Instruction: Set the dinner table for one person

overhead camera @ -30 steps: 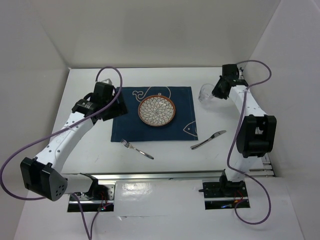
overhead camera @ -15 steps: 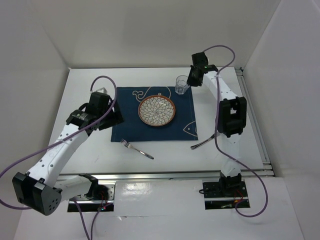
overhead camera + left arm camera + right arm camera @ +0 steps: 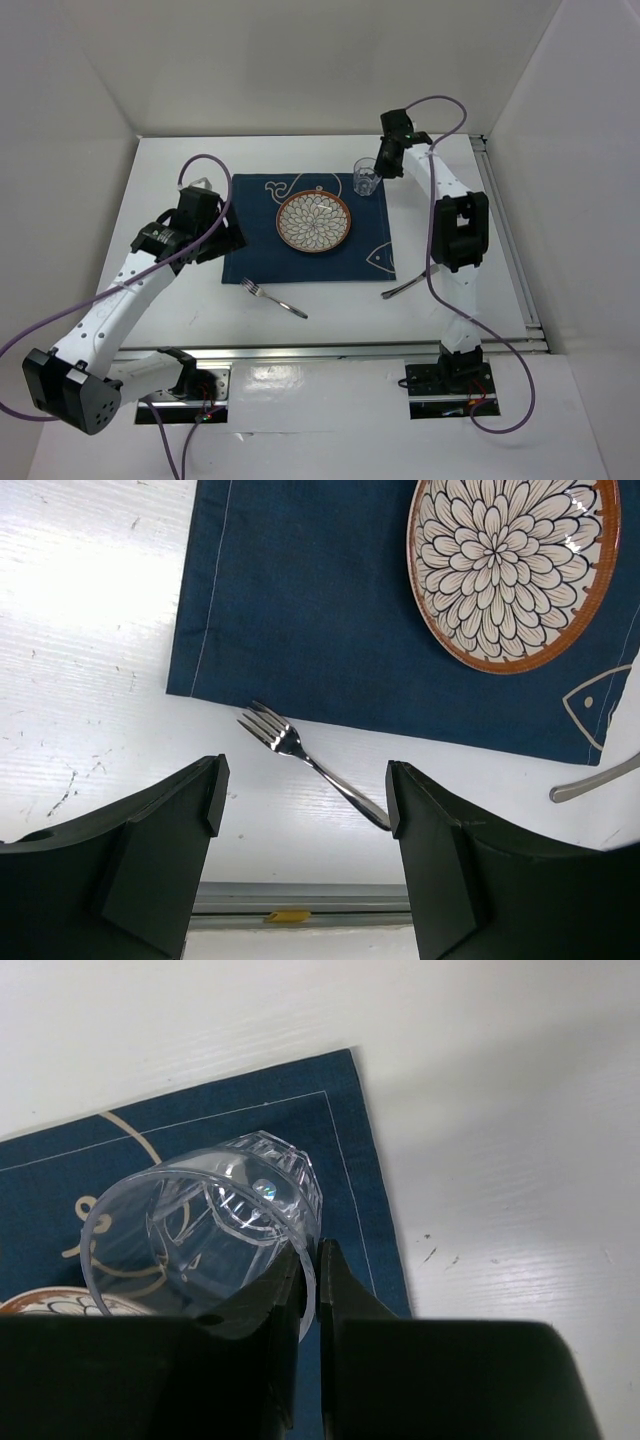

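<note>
Bright, even light from above washes the white tabletop (image 3: pixel 330 300) — nearly blown out at the upper left of the left wrist view. Shadows are soft and faint. Glare streaks the metal rail (image 3: pixel 270 375). In the right wrist view the near fingers (image 3: pixel 345 1295) are dark and soft-edged, and the glass (image 3: pixel 200 1230) carries a tiny sparkle.

Dinner table (image 3: pixel 330 300) white; placemat (image 3: pixel 330 265) navy, white whale drawings; plate (image 3: pixel 314 221) petal pattern, rust rim; glass (image 3: pixel 366 177) clear.

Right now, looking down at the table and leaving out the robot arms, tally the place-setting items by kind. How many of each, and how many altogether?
Placemat: 1
Plate: 1
Glass: 1
Fork: 1
Knife: 1
Total: 5 on the table
</note>
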Controlling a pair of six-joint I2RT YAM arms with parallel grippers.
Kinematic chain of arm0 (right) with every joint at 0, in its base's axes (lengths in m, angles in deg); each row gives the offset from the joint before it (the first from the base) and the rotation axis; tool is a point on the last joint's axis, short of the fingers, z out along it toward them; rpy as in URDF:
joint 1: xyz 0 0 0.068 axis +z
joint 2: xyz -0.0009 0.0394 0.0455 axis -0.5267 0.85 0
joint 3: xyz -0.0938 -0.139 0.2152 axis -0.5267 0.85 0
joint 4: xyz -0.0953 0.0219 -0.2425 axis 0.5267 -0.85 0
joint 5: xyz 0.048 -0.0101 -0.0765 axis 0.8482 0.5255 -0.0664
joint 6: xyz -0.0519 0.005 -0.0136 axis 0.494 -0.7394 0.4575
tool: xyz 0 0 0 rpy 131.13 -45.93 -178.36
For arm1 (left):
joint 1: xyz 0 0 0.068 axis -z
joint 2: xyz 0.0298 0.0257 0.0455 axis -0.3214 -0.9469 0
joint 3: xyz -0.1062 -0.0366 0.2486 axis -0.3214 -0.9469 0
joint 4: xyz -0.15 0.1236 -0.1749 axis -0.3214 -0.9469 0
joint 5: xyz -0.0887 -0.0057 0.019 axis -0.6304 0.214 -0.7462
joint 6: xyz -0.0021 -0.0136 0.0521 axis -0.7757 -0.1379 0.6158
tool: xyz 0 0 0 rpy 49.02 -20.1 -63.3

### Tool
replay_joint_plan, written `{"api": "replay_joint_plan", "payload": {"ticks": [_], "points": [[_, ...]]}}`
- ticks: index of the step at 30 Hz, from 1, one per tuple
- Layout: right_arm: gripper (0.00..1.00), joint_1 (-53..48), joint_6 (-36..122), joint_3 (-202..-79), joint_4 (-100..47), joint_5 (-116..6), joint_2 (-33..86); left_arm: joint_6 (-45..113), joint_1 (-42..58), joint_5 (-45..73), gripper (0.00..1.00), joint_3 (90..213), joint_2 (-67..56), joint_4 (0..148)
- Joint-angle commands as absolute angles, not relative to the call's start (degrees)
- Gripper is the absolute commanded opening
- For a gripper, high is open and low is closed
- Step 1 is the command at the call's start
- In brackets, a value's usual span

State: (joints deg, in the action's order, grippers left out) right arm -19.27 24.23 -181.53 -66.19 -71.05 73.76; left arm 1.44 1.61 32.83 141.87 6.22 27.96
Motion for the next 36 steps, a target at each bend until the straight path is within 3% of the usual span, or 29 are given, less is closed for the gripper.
{"api": "replay_joint_plan", "payload": {"ticks": [1, 4, 7, 10, 12, 13, 19, 23, 28, 36], "points": [[0.0, -18.34, 24.57, -184.77, -66.36, -72.64, 75.22, 0.32, 1.82, 34.02, 0.81, 141.75, 7.14, 27.59], [0.0, -18.34, 24.05, -184.77, -66.37, -72.03, 76.27, -1.08, 1.82, 33.49, 0.81, 141.75, 6.53, 26.8], [0.17, -18.34, 24.04, -184.77, -66.37, -71.32, 76.27, -2.75, 3.31, 35.5, 0.81, 142.27, 5.48, 25.39], [0.67, -17.81, 24.04, -187.04, -66.37, -70.27, 75.74, -6.7, 5.77, 38.4, 0.84, 142.8, 4.69, 21.8], [0.89, -17.81, 24.04, -188.71, -66.98, -70.27, 73.82, -9.25, 7.87, 39.64, 0.85, 142.8, 3.89, 18.9], [0.93, -17.81, 24.04, -189.77, -68.03, -70.27, 73.29, -11.61, 8.66, 40.51, 0.85, 142.8, 3.02, 18.1], [1.0, -17.29, 25.18, -189.09, -69.19, -71.5, 62.32, -28.66, 16.66, 43.52, 0.86, 140.09, -2.43, 11.59], [1.0, -17.28, 25.18, -175.76, -65.94, -70.63, 50.63, -33.94, 18.78, 38.26, 0.73, 136.22, -7.08, 15.1], [1.0, -16.75, 25.18, -164.22, -64.0, -69.39, 37.98, -37.82, 19.83, 33.32, 0.66, 132.53, -13.33, 23.69], [1.0, -16.75, 26.23, -153.76, -64.52, -67.72, 28.47, -42.91, 21.59, 32.61, 0.64, 127.7, -13.17, 31.98]]}}
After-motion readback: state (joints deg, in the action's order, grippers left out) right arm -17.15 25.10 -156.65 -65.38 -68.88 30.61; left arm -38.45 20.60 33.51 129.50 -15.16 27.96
